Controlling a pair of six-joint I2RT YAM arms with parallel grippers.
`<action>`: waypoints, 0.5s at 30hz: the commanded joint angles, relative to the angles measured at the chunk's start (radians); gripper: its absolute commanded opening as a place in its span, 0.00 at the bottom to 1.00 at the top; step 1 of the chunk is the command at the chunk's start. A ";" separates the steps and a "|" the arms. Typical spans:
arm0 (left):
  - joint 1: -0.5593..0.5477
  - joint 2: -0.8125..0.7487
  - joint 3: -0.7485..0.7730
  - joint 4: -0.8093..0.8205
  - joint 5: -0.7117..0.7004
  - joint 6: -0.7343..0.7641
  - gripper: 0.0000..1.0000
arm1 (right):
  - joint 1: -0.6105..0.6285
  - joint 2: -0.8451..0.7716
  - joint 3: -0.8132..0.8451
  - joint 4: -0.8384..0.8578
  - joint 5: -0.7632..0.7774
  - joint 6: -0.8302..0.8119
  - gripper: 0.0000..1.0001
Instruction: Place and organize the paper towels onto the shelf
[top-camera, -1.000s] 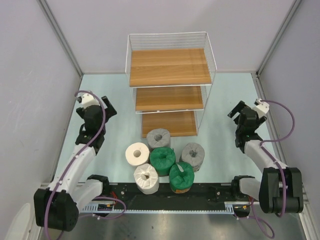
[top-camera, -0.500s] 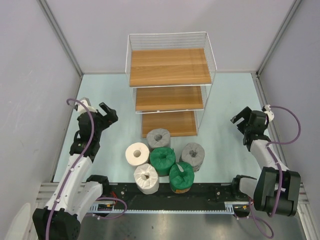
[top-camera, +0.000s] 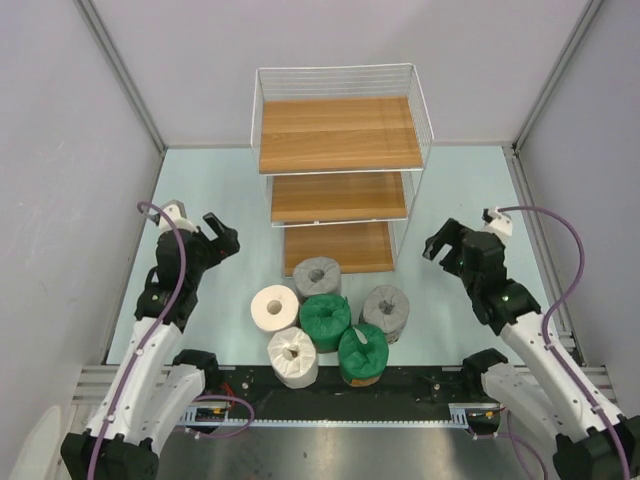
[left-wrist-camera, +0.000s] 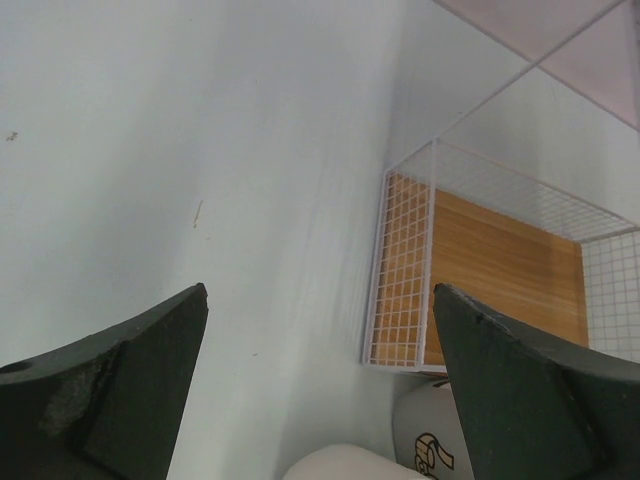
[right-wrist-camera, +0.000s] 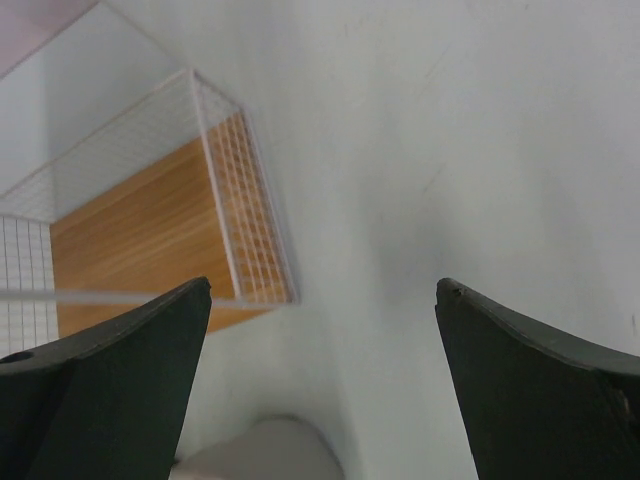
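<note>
Several paper towels stand clustered on the table in front of the shelf (top-camera: 340, 135): two grey rolls (top-camera: 317, 276) (top-camera: 385, 311), two dark green rolls (top-camera: 325, 318) (top-camera: 362, 352) and two white rolls (top-camera: 275, 308) (top-camera: 292, 356). All three shelf boards are bare. My left gripper (top-camera: 222, 232) hangs open left of the cluster, holding nothing. The left wrist view looks between its open gripper (left-wrist-camera: 320, 290) at the shelf (left-wrist-camera: 480, 270), a white roll (left-wrist-camera: 340, 462) and a printed grey roll (left-wrist-camera: 430, 440). My right gripper (top-camera: 438, 243) is open right of the shelf. Its open gripper (right-wrist-camera: 323, 284) frames the shelf (right-wrist-camera: 150, 240) and a grey roll (right-wrist-camera: 265, 450).
Grey side walls (top-camera: 60, 200) close in the pale table on the left, right and back. The black rail with the arm bases (top-camera: 340, 385) runs along the near edge, just in front of the nearest rolls.
My right arm has swung left and inward, bringing its gripper closer to the shelf's right side. The left gripper has shifted slightly right and nearer. The rolls have not moved.
</note>
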 joint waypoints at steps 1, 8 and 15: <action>-0.053 -0.049 0.001 -0.019 -0.025 0.017 1.00 | 0.161 -0.058 0.039 -0.245 0.165 0.104 1.00; -0.151 -0.098 -0.014 -0.044 -0.096 0.017 1.00 | 0.416 -0.059 0.088 -0.374 0.133 0.192 0.98; -0.157 -0.122 -0.033 -0.057 -0.095 0.010 1.00 | 0.605 -0.039 0.099 -0.389 0.130 0.246 0.94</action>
